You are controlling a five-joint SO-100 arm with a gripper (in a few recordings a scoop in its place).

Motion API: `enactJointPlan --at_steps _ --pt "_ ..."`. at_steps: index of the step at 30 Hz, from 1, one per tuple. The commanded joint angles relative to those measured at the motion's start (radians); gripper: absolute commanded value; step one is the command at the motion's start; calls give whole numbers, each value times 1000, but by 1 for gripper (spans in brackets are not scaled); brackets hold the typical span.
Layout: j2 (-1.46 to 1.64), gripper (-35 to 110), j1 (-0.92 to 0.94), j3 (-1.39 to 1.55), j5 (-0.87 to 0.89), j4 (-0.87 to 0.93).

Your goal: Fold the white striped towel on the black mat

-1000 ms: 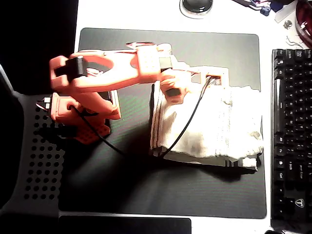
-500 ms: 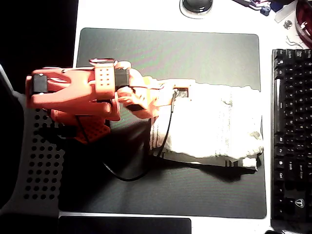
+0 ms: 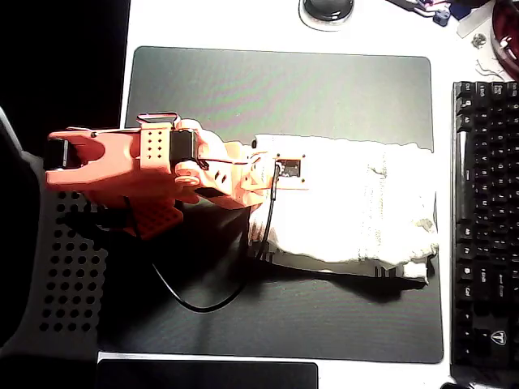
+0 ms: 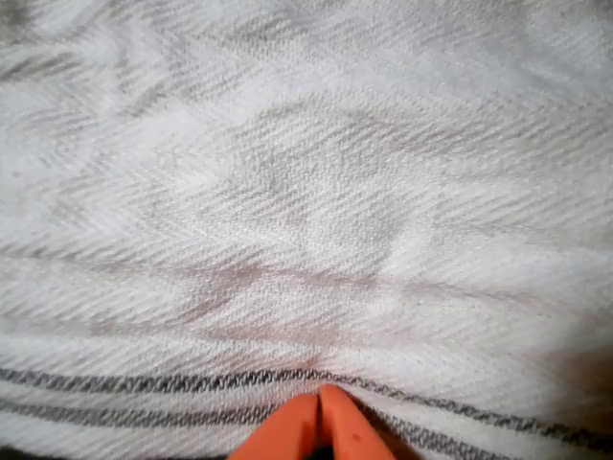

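The white striped towel (image 3: 357,203) lies folded on the right half of the black mat (image 3: 284,89), its lower layers showing along the front edge. My orange arm reaches in from the left, and the gripper (image 3: 266,174) sits over the towel's left edge. In the wrist view the towel (image 4: 306,192) lies close under the camera, with two dark stripes running across the bottom. The gripper (image 4: 321,414) has its orange fingertips pressed together right at the upper stripe, where the cloth puckers between them.
A black keyboard (image 3: 485,227) runs along the mat's right side. To the left of the mat lies a black perforated panel (image 3: 65,275). The arm's black cable (image 3: 203,304) loops over the mat to the left of the towel. A round dark object (image 3: 327,10) sits past the mat's far edge.
The gripper has travelled from the towel's upper middle leftwards to its left edge, and the arm has drawn back to the left. The towel's top layer lies as it did before.
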Motion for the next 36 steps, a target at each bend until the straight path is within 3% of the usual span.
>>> enactJointPlan --at_steps 1,36 --pt "51 0 -34 21 3 103" --pt "173 0 26 23 3 170"
